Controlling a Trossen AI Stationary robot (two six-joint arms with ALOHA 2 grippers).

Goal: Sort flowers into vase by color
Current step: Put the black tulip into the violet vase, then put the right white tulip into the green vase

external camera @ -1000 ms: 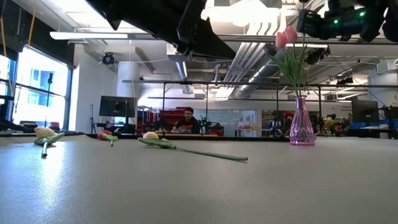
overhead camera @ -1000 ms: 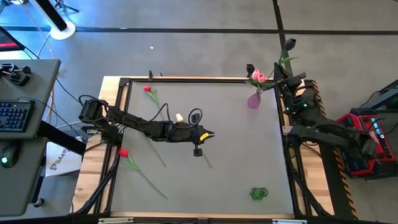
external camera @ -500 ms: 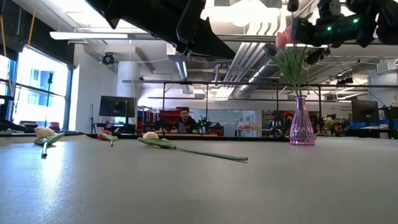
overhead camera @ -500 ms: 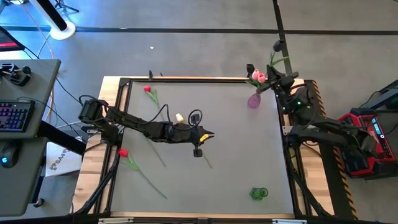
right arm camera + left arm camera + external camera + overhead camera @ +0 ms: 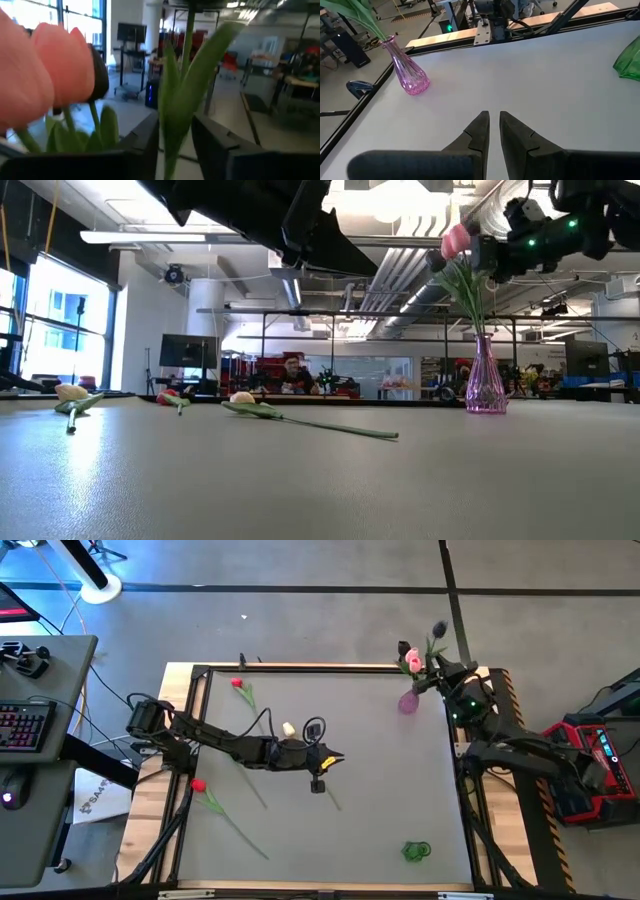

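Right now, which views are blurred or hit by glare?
Right wrist view: pink tulip heads and the green stem between the right tool's fingers are soft, too close to focus. Low view: ceiling lights glare above the pink vase. Left wrist and high views look sharp.

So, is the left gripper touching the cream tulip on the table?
No. In the high view the left gripper sits close beside the cream tulip, but the gripper is well above the table, and the left wrist view shows no cream tulip.

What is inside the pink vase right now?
The pink vase holds green stems topped by pink tulips; one dark head shows too. The stem count stays unclear, since they overlap.
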